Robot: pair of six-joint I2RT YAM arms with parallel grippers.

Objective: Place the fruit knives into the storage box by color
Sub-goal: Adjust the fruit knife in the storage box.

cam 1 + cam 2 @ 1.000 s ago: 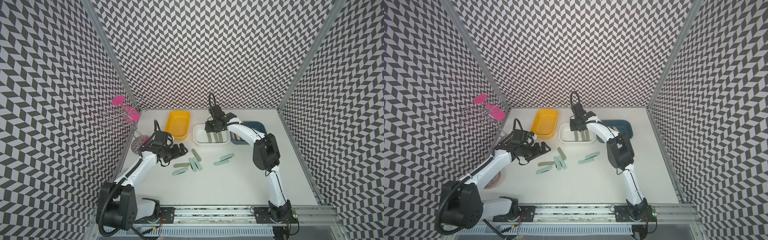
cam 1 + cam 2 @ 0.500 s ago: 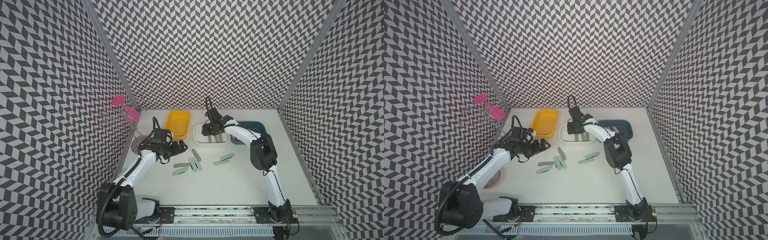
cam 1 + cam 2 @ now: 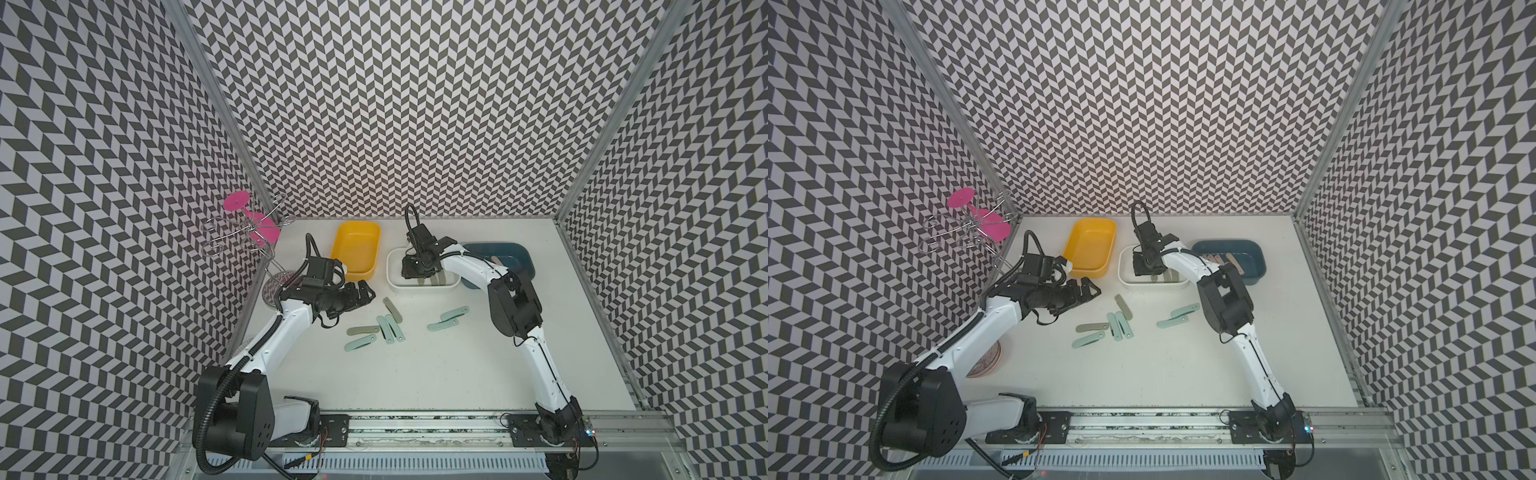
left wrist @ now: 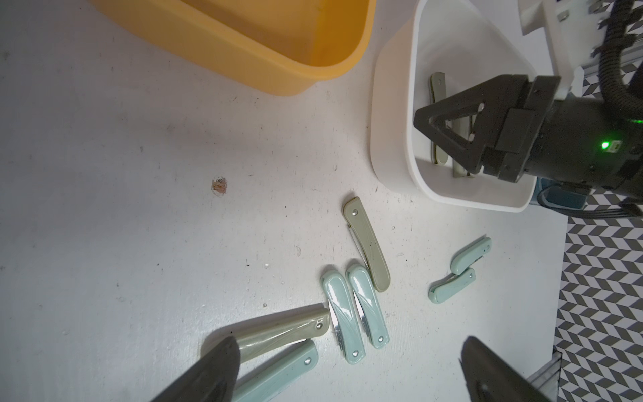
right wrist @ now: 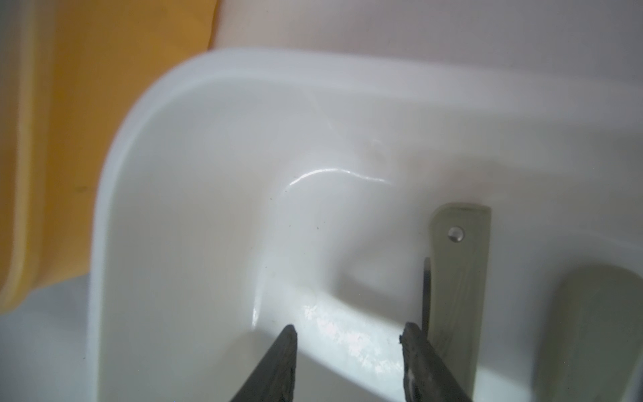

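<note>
While sage knives (image 4: 438, 90) are lying in the white box (image 3: 391, 266) at 12 o'clock and pink knives (image 3: 1232, 262) in the blue box (image 3: 1260, 270) at 1, the yellow box (image 3: 357, 245) at 11 is sitting empty. Five mint knives (image 3: 385, 330) and two sage are waiting at centre. Left gripper (image 3: 366, 296) is hovering wide open; right gripper (image 5: 351, 332) is hanging parted and empty in the white box.

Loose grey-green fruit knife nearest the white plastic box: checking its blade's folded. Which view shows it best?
Left wrist view: the grey-green fruit knife lies close, rivet and blade edge visible. Both top views show it small; the right wrist view misses it.
</note>
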